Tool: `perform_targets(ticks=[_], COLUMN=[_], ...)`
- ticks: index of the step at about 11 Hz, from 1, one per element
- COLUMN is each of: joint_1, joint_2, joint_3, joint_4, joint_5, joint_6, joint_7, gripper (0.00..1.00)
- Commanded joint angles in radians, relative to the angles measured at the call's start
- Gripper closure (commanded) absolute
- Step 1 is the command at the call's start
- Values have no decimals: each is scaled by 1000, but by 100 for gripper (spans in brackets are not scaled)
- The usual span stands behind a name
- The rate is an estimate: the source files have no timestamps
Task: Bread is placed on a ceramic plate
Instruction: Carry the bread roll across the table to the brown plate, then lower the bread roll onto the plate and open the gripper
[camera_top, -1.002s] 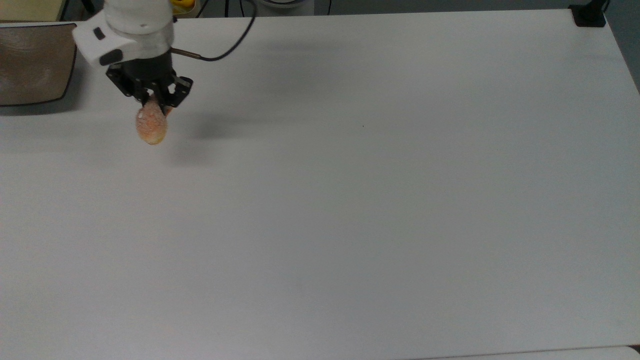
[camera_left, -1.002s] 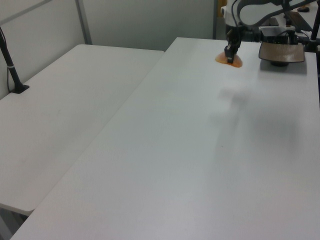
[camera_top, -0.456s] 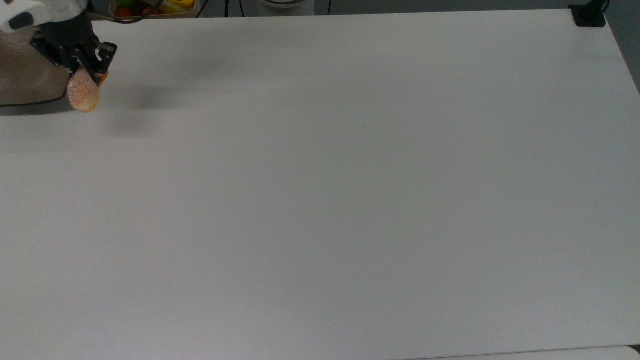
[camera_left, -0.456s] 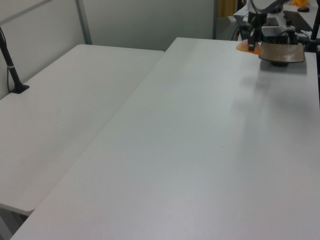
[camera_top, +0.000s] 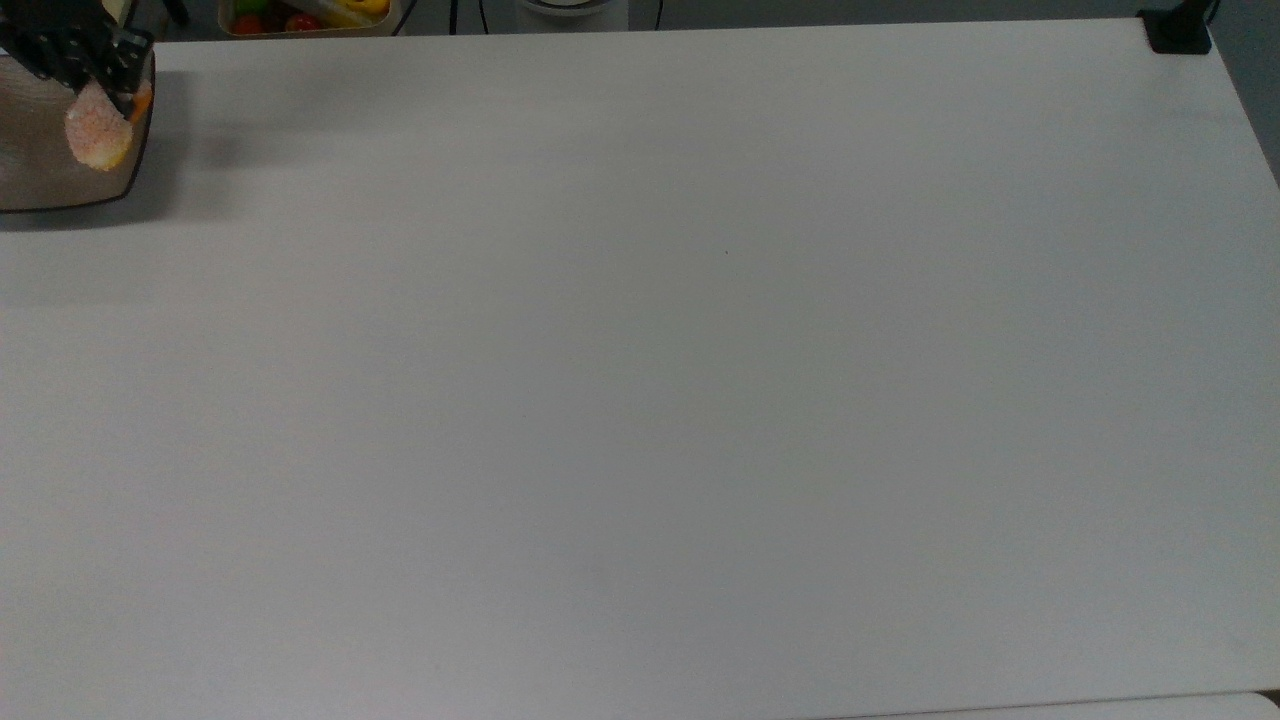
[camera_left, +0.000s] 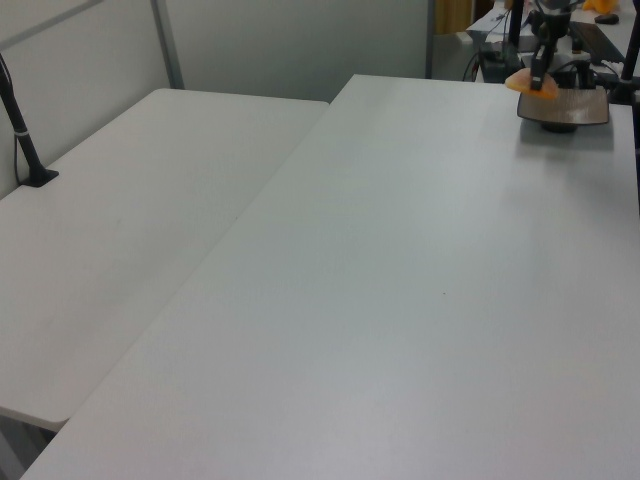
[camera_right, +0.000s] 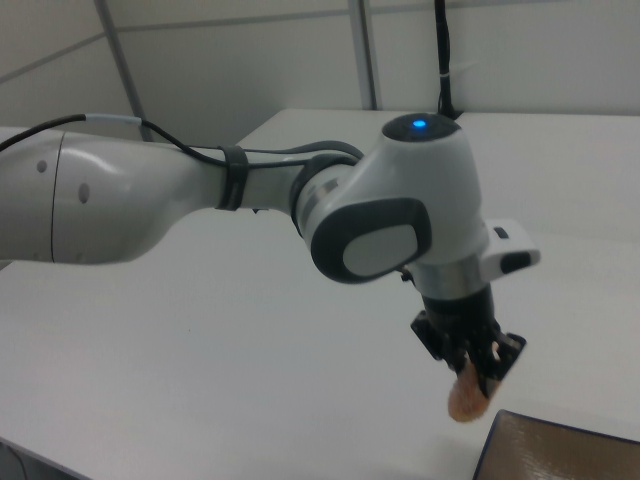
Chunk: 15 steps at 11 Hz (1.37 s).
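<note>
Your black two-finger gripper (camera_top: 100, 82) was found at the top view's upper left corner, its fingers closed on the small oval speckled orange-tan toy bread (camera_top: 97, 138), which hung below them. In the top view the bread lay over the right-hand portion of the square glossy brown-grey ceramic plate (camera_top: 40, 170), close to that plate's dark rounded rim; whether the bread touched the plate surface could not be determined from that view. In the left view the gripper (camera_left: 541, 72) stood at the far right end of the long white table (camera_left: 400, 300), holding the bread (camera_left: 527, 83) with its smooth orange face showing, at the left view's left edge of the plate (camera_left: 570, 105) and apparently just above it. In the right view the white Franka arm (camera_right: 250, 200) reached across from the right view's left, a blue light showing on its wrist housing, and the gripper (camera_right: 478, 368) pointed downward with the bread (camera_right: 466, 398) pinched between the fingers, just beside the near corner of the plate (camera_right: 560, 455) and clear of the table. A tray of coloured toy food (camera_top: 300, 15) sat beyond the table's far edge in the top view. A second white table (camera_left: 120, 230) adjoined on the left view's left, with a black clamp post (camera_left: 25, 145) mounted on it.
</note>
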Motion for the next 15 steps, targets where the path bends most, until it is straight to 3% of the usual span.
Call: perform_targets(ticks=[1,3,5,6,7,8,15], joint_1=[-102,-176,-201,-208,-207,-204,-195], joint_2=[18,46,67,69,71,72,71], joint_3=[-10,-8,-8,-8,-8,-7,0], joint_4=[-11,-9,-6,-6,-7,-7,-7], joint_5=[49,55,137,174,181,181,179], joint_6=[-7,-3,-1,-1,-1,-1,-15], joint_7=[-157,-217,-236,-236,-233,-227,-234], gripper=[72,71,69,61,36,3,0])
